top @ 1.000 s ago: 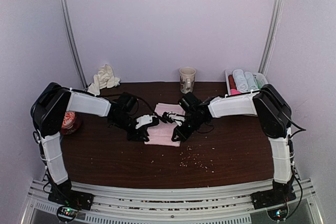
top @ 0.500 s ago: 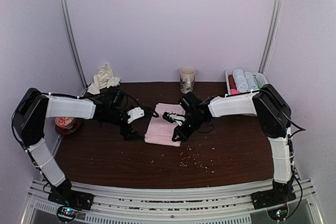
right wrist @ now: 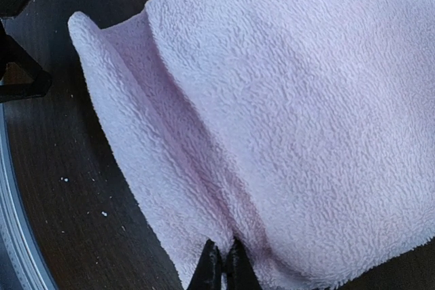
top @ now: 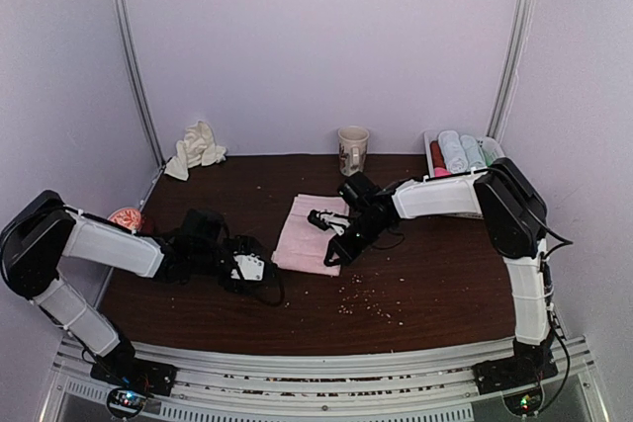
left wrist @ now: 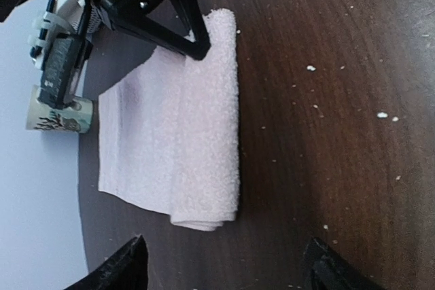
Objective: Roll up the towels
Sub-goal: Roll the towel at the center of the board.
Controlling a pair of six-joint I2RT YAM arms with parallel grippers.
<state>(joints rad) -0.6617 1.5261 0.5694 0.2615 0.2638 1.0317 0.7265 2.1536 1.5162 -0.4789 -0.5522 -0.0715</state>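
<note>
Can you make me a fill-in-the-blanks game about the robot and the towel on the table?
1. The towel lying on the table is pale ___.
2. The right gripper is squeezed ___ on the towel's edge.
3. The left gripper sits away from the towel, wide ___, holding nothing.

Missing words: pink, shut, open.

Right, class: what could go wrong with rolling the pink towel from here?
The right gripper pinches the pink towel at only one end of its fold; the left gripper is open and clear of it, so the roll may skew or fall open. Crumbs on the table beside the fold could get caught in it.
</note>
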